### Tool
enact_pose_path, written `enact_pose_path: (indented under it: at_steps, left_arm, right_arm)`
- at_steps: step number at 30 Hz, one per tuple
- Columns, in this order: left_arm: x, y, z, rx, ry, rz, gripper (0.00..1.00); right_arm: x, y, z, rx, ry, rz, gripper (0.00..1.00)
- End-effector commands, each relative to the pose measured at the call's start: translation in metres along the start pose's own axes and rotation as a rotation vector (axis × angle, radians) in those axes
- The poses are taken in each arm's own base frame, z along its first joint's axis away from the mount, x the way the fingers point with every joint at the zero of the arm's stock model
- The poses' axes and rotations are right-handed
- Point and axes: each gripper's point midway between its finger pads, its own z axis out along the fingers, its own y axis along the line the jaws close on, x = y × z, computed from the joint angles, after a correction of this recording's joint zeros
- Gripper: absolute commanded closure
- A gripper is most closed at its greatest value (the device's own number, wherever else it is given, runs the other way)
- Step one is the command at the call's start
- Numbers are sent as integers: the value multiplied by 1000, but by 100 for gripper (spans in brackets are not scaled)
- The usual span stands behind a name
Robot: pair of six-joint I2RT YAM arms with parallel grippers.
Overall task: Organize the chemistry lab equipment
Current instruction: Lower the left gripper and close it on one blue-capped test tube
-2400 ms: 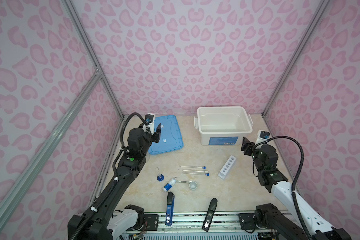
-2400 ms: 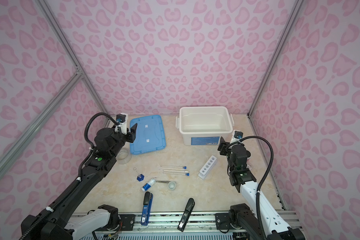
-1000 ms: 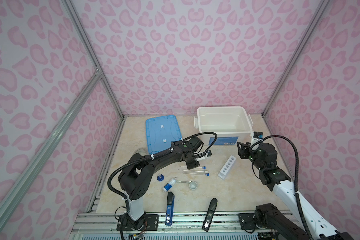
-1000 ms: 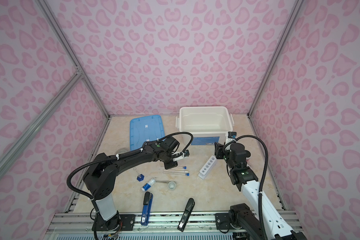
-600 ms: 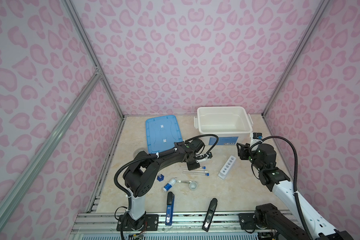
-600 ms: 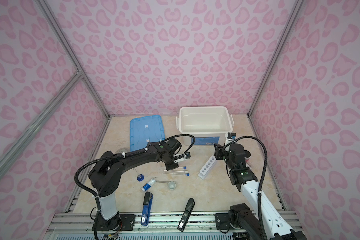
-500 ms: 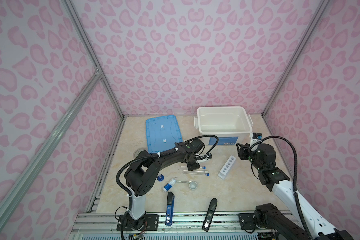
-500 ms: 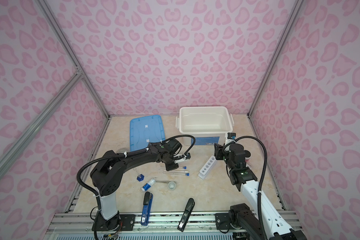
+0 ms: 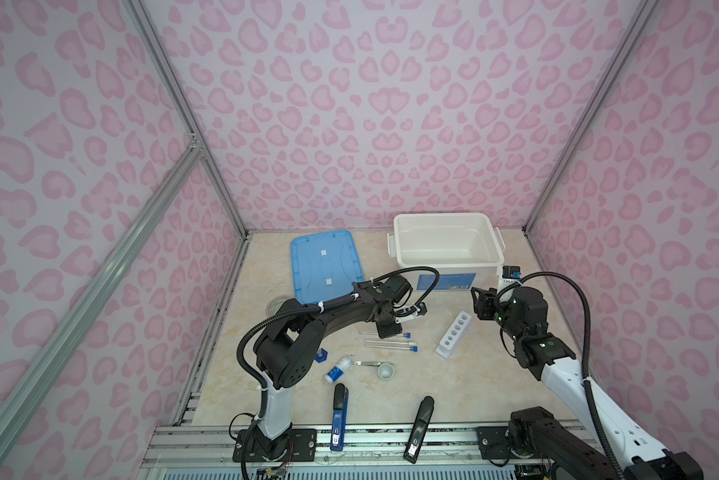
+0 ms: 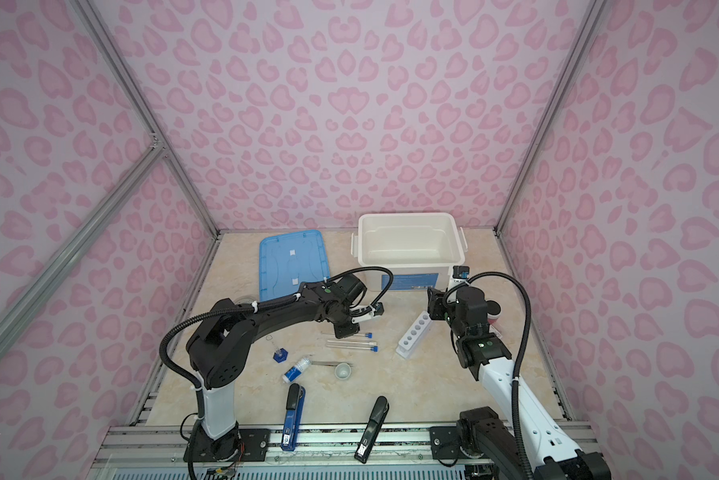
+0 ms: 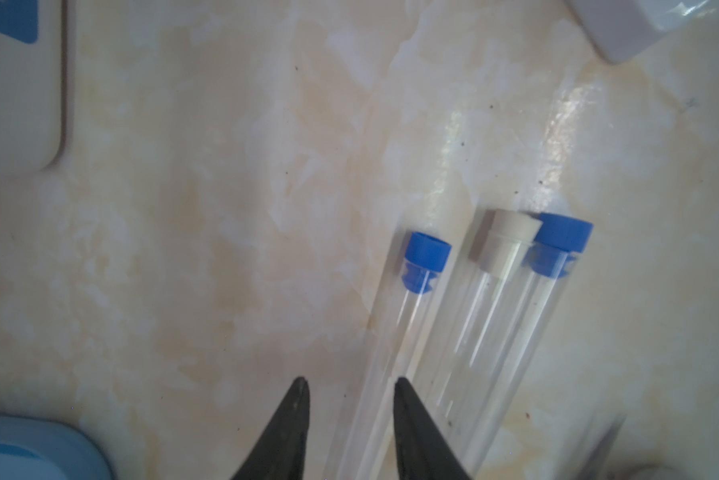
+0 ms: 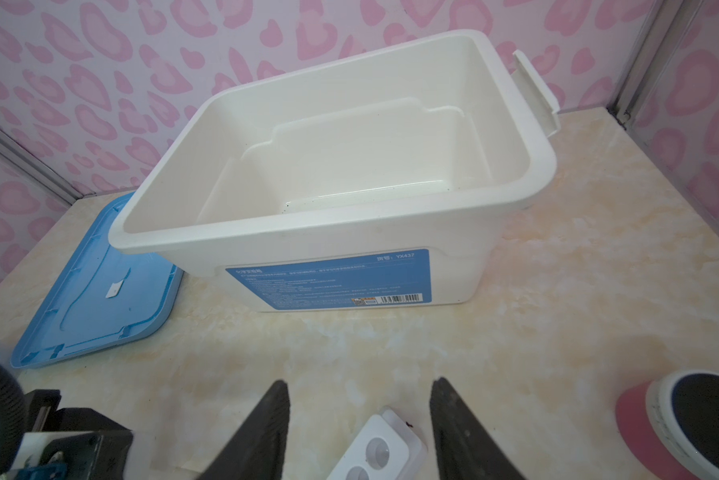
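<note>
Three clear test tubes lie side by side on the table: a blue-capped one [image 11: 395,324], a white-capped one [image 11: 503,245] and another blue-capped one [image 11: 559,245]. My left gripper [image 11: 350,380] is open and straddles the first tube's body, with the tube close to one finger. In both top views this gripper [image 9: 387,331] [image 10: 345,331] is down over the farthest tube [image 9: 407,334]. The white holed rack [image 9: 454,334] [image 12: 376,453] lies to the right. My right gripper [image 12: 360,382] [image 9: 480,303] hangs open over its far end. Nearer the front are the white-and-blue bottle [image 9: 339,369], tweezers [image 9: 368,363], tiny cup [image 9: 386,370] and blue-based cylinder [image 9: 321,356].
An empty white bin [image 9: 445,272] stands at the back, with its blue lid [image 9: 324,266] flat to its left. A clear tape roll [image 9: 279,307] sits by the left wall. Blue [image 9: 339,415] and black [image 9: 420,424] stapler-like tools lie at the front edge. A red-and-white round thing [image 12: 682,428] is by the right arm.
The left arm swung from beside the blue lid over to the test tubes, and its jaws have narrowed around the far tube. The right gripper moved in over the rack, then held.
</note>
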Motion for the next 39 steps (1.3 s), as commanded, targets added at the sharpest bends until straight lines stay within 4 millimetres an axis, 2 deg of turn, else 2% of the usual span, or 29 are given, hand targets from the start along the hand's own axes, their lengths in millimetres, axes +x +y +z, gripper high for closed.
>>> enact_pose_path:
  at_steps: [1, 12, 20, 31, 39]
  left_arm:
    - [3, -4, 4, 25, 13, 7, 67]
    - [2, -15, 3, 77, 1, 6, 65]
    - [5, -11, 12, 61, 27, 13, 65]
    - [9, -11, 21, 66, 49, 14, 69]
    - [11, -12, 27, 70, 58, 9, 75]
  right_arm:
    - [-6, -1, 1, 9, -30, 12, 45]
    - [-5, -2, 3, 11, -25, 5, 45]
    - [-4, -2, 6, 10, -21, 5, 45]
    - [0, -3, 9, 12, -14, 4, 46]
    - [4, -3, 14, 13, -1, 5, 46]
